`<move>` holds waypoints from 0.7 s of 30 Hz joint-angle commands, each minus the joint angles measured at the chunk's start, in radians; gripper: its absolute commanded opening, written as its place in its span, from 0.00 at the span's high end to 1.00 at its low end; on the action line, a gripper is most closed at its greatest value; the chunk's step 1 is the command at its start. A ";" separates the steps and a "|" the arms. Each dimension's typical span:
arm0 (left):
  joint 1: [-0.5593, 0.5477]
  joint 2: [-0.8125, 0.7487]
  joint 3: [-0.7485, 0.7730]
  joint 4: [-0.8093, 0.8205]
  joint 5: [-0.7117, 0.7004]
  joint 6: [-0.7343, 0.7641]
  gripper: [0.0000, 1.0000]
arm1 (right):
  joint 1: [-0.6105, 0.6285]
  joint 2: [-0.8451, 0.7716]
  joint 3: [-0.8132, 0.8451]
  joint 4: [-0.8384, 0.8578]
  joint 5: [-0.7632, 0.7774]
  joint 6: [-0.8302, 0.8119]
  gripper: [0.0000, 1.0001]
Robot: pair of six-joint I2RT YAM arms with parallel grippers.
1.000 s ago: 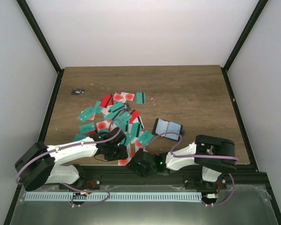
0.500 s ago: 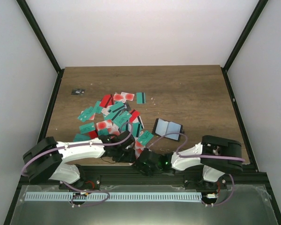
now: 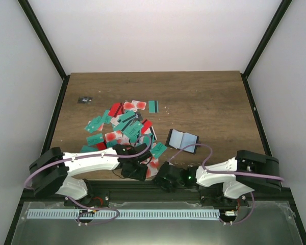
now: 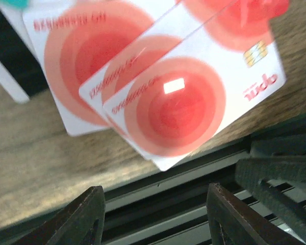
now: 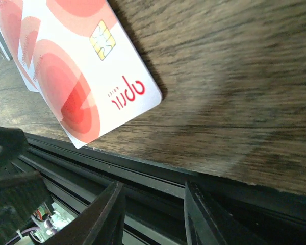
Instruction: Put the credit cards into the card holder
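By near edge of table (image 3: 219, 102), white card (image 4: 194, 102) lies w/ long axis diag.

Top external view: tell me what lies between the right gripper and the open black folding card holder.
Between right gripper and black card holder: bare wooden tabletop, crossed by a purple cable, in the top view.

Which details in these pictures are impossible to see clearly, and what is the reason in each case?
- Top view: the card holder is too small to show whether any card is inside.
- Top view: the small dark object is too small to identify.
- Left wrist view: the print on the white cards is blurred, and the top edge of the frame cuts the cards off.
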 commanded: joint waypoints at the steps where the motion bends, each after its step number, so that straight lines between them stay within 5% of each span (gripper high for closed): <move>1: 0.027 0.040 0.069 -0.027 -0.065 0.112 0.43 | 0.006 -0.022 -0.021 -0.016 0.029 -0.011 0.65; 11: 0.095 0.150 0.135 0.058 -0.015 0.305 0.44 | 0.006 -0.037 -0.039 -0.007 0.033 0.007 0.64; 21: 0.096 0.219 0.108 0.122 0.060 0.322 0.44 | 0.006 -0.071 -0.087 0.008 0.048 0.041 0.64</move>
